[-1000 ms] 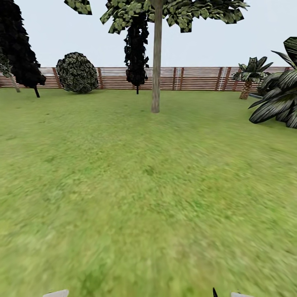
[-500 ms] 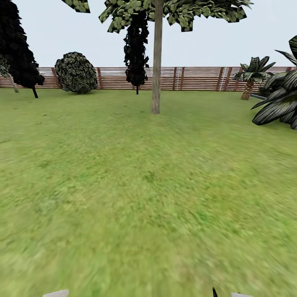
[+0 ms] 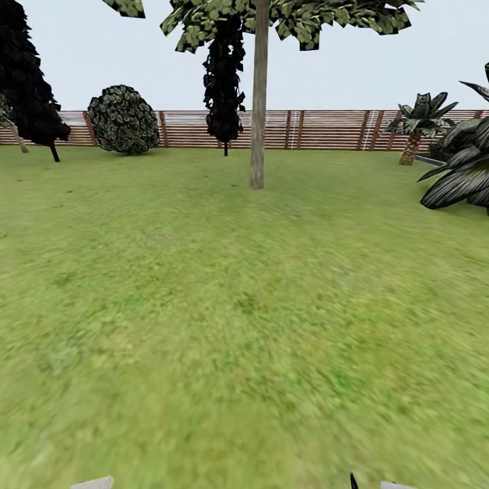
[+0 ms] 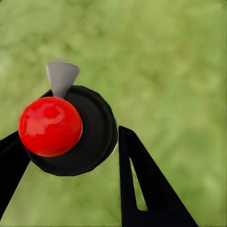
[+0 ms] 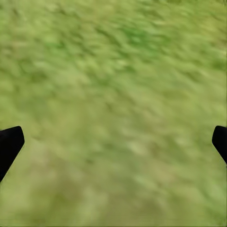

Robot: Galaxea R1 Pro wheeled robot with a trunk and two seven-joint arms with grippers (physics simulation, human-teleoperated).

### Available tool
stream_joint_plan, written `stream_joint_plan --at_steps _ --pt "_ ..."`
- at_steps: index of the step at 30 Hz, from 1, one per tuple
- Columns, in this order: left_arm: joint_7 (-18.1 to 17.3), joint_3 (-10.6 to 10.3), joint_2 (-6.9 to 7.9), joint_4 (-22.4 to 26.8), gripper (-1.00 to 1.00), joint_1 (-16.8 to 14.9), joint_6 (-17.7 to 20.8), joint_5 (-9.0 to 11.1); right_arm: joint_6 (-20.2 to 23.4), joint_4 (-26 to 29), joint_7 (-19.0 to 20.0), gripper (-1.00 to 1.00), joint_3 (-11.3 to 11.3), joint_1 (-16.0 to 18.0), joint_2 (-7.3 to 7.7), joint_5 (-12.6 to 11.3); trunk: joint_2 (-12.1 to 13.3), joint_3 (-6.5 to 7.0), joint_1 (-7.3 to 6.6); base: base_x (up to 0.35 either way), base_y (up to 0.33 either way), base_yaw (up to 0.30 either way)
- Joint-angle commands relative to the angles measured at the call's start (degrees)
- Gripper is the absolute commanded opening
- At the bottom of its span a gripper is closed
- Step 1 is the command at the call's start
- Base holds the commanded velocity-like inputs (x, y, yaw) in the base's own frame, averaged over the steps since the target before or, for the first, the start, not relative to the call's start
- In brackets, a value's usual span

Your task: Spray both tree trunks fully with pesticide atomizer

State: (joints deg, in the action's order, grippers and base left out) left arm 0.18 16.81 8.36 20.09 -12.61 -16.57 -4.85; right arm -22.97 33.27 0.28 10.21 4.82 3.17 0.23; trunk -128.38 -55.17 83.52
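Since a second ago your head camera has not turned, the shrub and palms sliding slightly outward while you roll toward the tree.

From the head view, one tree trunk (image 3: 257,115) stands pale and straight ahead across the lawn (image 3: 238,305), well apart from you, with the slatted fence (image 3: 326,129) behind it, a round shrub (image 3: 123,119) and black conifer (image 3: 30,75) to the left, and a palm-like plant (image 3: 462,176) to the right. From the left wrist view, your left gripper (image 4: 71,156) is pinching the pesticide atomizer (image 4: 71,130), its red top facing the camera, above grass. From the right wrist view, your right gripper (image 5: 113,142) is spread wide over bare grass. You seem to be mid-approach; next, close in and aim the nozzle at the bark.
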Motion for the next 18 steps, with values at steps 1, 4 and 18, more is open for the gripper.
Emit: stream_joint_plan --at_steps 1,4,18 --pt "0.0 0.3 -0.02 -0.1 -1.0 0.0 -0.2 -0.5 -0.2 0.0 0.0 1.0 0.1 0.0 -0.01 0.0 0.0 -0.05 0.02 0.337 0.0 0.0" --pt "0.0 0.3 -0.02 -0.1 -1.0 0.0 -0.2 -0.5 -0.2 0.0 0.0 1.0 0.1 0.0 -0.01 0.0 0.0 -0.05 0.02 0.337 0.0 0.0" --pt "0.0 0.3 -0.01 0.0 -1.0 0.0 -0.2 -0.5 -0.2 0.0 0.1 1.0 0.1 0.1 -0.01 0.0 0.0 -0.05 0.02 0.337 0.0 0.0"
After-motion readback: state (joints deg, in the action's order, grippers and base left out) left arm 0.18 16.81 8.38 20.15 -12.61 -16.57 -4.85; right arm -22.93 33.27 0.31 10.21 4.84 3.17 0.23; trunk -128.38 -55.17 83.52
